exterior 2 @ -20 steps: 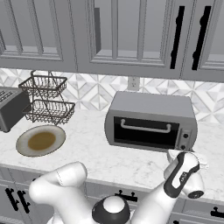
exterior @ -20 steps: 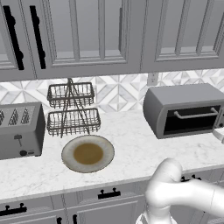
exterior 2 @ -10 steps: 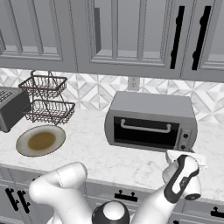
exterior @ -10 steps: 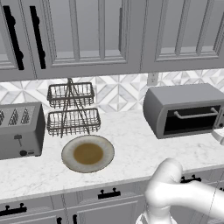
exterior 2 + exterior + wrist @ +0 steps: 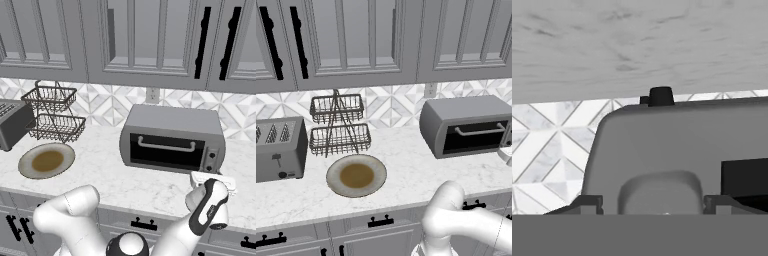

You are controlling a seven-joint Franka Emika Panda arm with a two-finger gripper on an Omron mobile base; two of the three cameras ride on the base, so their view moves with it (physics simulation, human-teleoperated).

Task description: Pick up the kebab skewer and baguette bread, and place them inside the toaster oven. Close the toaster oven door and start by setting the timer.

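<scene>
A: Oven [image 5: 172, 139] where?
B: On the surface [image 5: 115, 177], door [image 5: 167, 149] shut, right of the empty plate [image 5: 46, 161].
A: Claw [image 5: 212, 183]?
B: Low by the oven's right end; can't tell its spread.

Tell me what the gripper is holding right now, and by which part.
Nothing is held. The gripper stands open in front of the toaster oven, with nothing between its fingertips.

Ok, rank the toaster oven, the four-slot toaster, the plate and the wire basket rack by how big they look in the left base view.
1. toaster oven
2. wire basket rack
3. plate and four-slot toaster: they look alike, and the toaster is cut off by the picture's edge, so no ranking between them.
</scene>
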